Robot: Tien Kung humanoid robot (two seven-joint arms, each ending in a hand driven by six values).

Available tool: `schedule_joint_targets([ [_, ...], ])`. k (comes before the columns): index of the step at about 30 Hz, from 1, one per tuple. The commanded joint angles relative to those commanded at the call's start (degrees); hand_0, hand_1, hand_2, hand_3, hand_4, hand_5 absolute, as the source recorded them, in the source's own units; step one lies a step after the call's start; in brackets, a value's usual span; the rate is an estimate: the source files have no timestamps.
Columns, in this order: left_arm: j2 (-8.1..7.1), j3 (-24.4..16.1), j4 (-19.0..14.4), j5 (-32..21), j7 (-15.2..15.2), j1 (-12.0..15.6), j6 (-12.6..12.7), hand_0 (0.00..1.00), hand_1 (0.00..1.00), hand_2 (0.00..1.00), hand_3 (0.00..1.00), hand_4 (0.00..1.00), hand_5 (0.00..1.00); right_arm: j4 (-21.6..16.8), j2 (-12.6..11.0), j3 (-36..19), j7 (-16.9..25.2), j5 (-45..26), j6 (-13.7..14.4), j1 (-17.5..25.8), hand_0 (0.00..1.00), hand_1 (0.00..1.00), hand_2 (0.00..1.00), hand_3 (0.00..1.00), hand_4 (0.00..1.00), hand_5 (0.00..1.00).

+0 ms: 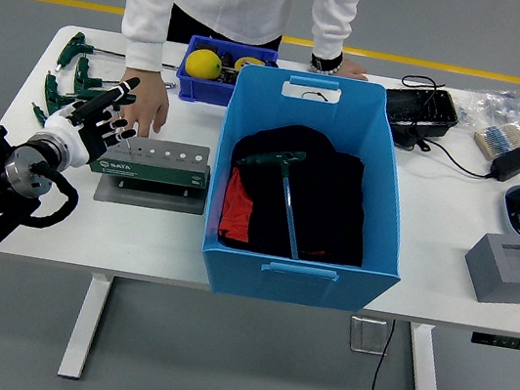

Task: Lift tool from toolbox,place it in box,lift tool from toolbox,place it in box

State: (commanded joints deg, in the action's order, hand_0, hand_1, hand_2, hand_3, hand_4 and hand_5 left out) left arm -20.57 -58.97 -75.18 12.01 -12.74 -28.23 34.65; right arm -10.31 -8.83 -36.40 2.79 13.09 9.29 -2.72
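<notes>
Left hand [94, 119] hovered at the left end of the green tool holder [151, 161], fingers closed around a green-handled T-wrench. Holder sat on a grey base plate [149, 194], its row of top holes empty. 1 green-handled T-wrench [282, 192] lay inside the big blue box [306, 187] on dark cloth, shaft pointing toward the near wall. More green T-handled wrenches [71, 76] lay on the white table [435, 213] at far left, behind the hand. A person's hand [145, 108] rested on the table just beyond the holder; the other hand [338, 66] leaned behind the box. Small blue bin [191, 83] held a yellow ball [204, 63]. Right arm out of frame.
</notes>
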Motion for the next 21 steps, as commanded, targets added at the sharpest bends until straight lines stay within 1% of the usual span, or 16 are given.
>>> schedule_joint_targets([
  [9,-1.61,-0.92,-2.49,-1.56,-0.86,-0.58,-0.14,0.187,0.182,0.222,0.254,0.824,0.068,0.00,0.01,-0.16,0.04,-0.07,-0.01,-0.01,0.709,0.699,0.756,0.610,0.838,0.716],
  [16,-1.69,-1.03,-3.23,-2.71,-1.13,-1.05,-0.25,0.187,0.183,0.222,0.257,0.822,0.059,0.00,0.02,-0.12,0.03,-0.04,-0.01,-0.04,0.709,0.700,0.756,0.609,0.838,0.717],
  [21,-1.90,-1.26,-4.39,-2.99,-1.43,-1.47,-0.31,0.188,0.184,0.224,0.261,0.819,0.052,0.00,0.02,-0.12,0.06,-0.09,-0.01,-0.05,0.709,0.699,0.755,0.610,0.838,0.717],
])
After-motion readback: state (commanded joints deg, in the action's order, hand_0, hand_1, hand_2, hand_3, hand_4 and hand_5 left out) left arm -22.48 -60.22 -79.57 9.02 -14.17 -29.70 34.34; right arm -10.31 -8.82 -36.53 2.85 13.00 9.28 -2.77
